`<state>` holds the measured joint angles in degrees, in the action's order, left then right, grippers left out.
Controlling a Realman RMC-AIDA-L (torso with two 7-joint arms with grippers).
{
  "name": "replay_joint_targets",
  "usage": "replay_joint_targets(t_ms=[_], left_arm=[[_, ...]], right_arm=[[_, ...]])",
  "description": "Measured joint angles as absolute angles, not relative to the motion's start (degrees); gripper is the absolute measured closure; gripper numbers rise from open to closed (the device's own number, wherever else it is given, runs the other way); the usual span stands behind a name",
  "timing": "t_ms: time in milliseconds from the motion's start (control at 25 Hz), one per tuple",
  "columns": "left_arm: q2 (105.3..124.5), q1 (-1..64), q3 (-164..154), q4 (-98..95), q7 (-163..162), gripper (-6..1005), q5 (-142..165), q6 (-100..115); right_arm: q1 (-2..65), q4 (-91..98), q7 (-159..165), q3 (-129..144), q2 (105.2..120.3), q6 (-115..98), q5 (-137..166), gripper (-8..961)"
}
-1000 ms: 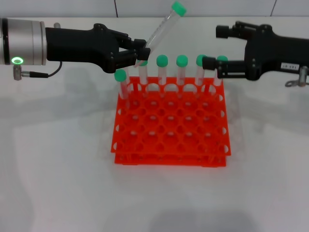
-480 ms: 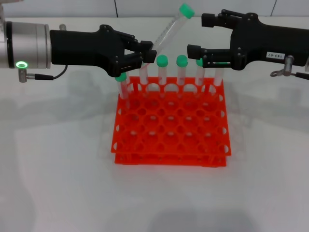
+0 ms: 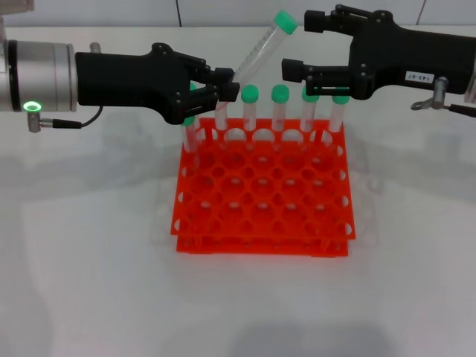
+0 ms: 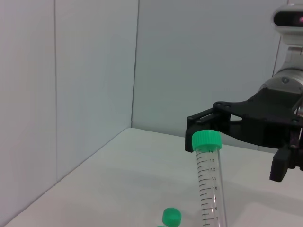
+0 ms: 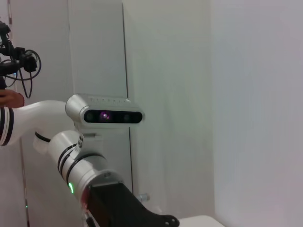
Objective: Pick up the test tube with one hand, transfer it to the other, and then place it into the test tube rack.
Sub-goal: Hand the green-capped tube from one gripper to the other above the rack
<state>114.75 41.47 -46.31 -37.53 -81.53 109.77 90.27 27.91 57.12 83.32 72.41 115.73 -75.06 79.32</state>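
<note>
The test tube [image 3: 253, 56] is clear with a green cap and leans up to the right above the rack's back row. My left gripper [image 3: 222, 83], black and unlabelled, is shut on its lower end. My right gripper [image 3: 297, 44], black with a small white label, is open, its fingers level with and below the cap's height just right of the cap. In the left wrist view the capped tube [image 4: 208, 170] rises in front of the right gripper [image 4: 235, 150]. The orange-red test tube rack [image 3: 260, 197] stands on the table below both grippers.
Several other green-capped tubes [image 3: 280, 104] stand upright in the rack's back row, close under both grippers, and one [image 3: 189, 126] stands at the left edge. White table [image 3: 89, 260] surrounds the rack. The right wrist view shows my left arm [image 5: 87, 175] and its wrist camera [image 5: 106, 115].
My right gripper has moved left and slightly up, bringing its open fingers close to the tube's cap. My left gripper has kept its hold and shifted the tube a little to the right.
</note>
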Motion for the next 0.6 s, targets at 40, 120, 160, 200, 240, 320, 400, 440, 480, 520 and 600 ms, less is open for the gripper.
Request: replay_joint_targets(t_ms=[40,120,160,200,240,320,400,440,480,520,600], left_arm=[[114.77,41.5,-46.4,-37.5,-81.5,832,109.8,90.3],[114.78,41.5,-46.4,-37.5,-81.5,833,109.8,90.3],[114.78,41.5,-46.4,-37.5,-81.5,833,109.8,90.3],[114.78,41.5,-46.4,-37.5,-81.4,833,109.8,90.3],[114.79,41.5,-46.4,-37.5,-81.4,833,109.8,90.3],[114.79,41.5,-46.4,-37.5,-81.3,833,109.8,90.3],[114.79,41.5,-46.4,-37.5,-81.3,834,109.8,90.3],[114.79,41.5,-46.4,-37.5,-81.2,834,109.8,90.3],[114.79,41.5,-46.4,-37.5,-81.2,834,109.8,90.3],[114.79,41.5,-46.4,-37.5,-81.2,834,109.8,90.3],[114.79,41.5,-46.5,-37.5,-81.1,835,109.8,90.3]], right_arm=[[28.1,57.1,83.3,72.6,115.76,-75.0,79.3,142],[28.3,57.1,83.3,72.9,115.84,-74.8,79.2,147],[28.5,57.1,83.3,73.1,115.88,-74.7,79.2,150],[28.6,57.0,83.3,73.4,115.89,-74.4,79.0,153],[28.8,57.0,83.3,73.6,115.91,-74.2,78.8,155],[29.1,56.9,83.3,74.4,115.92,-73.7,78.1,160],[29.5,56.7,83.1,74.9,115.9,-73.3,77.7,166],[29.8,56.5,83.1,75.0,115.89,-73.1,77.7,168],[30.1,56.3,83.1,75.0,115.89,-73.1,77.7,171],[30.3,56.1,83.1,75.0,115.89,-73.0,77.6,173],[30.5,55.9,83.1,75.0,115.88,-72.9,77.6,178]])
